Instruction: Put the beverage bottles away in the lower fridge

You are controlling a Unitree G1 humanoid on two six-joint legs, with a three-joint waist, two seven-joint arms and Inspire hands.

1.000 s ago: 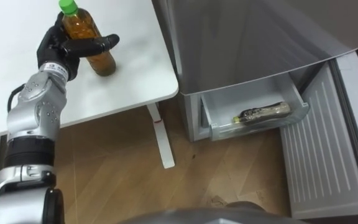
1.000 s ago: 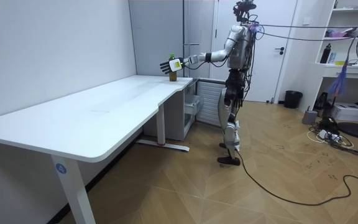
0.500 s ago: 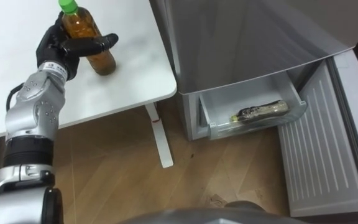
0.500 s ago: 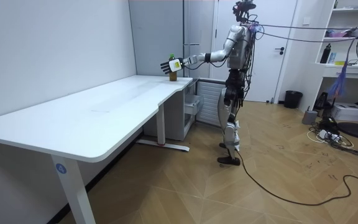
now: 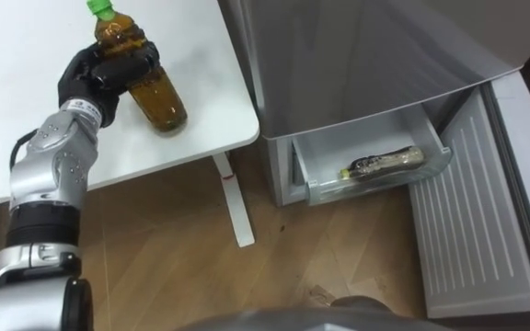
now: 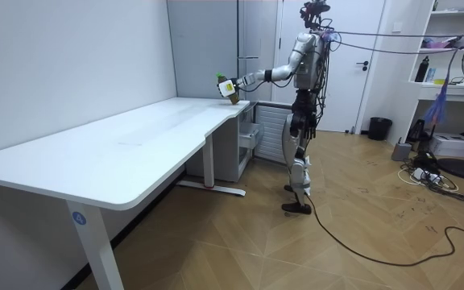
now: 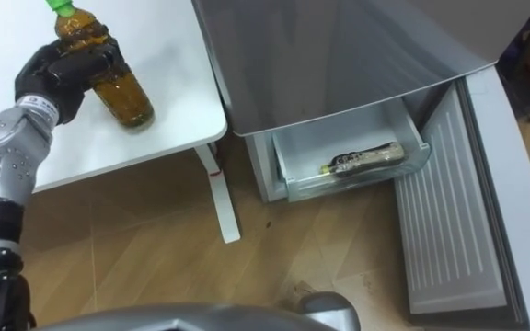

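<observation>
Tipped since a moment ago, the tea bottle (image 5: 159,97) now leans with its green cap pointing away from the fridge (image 5: 366,55) and its base toward it, over the smooth white table (image 5: 214,110) beside the fridge. The left hand (image 5: 107,75) has its dark fingers wrapped round the clear plastic. In the fridge's open, pale translucent drawer (image 5: 375,188) lies a second bottle (image 5: 385,165) on its side. Its label is too small to read.

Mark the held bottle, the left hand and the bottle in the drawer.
held bottle (image 5: 161,103): left eye view, lower body below the fingers.
left hand (image 5: 93,77): left eye view, back of the hand.
drawer bottle (image 5: 386,165): left eye view, mid-body.
</observation>
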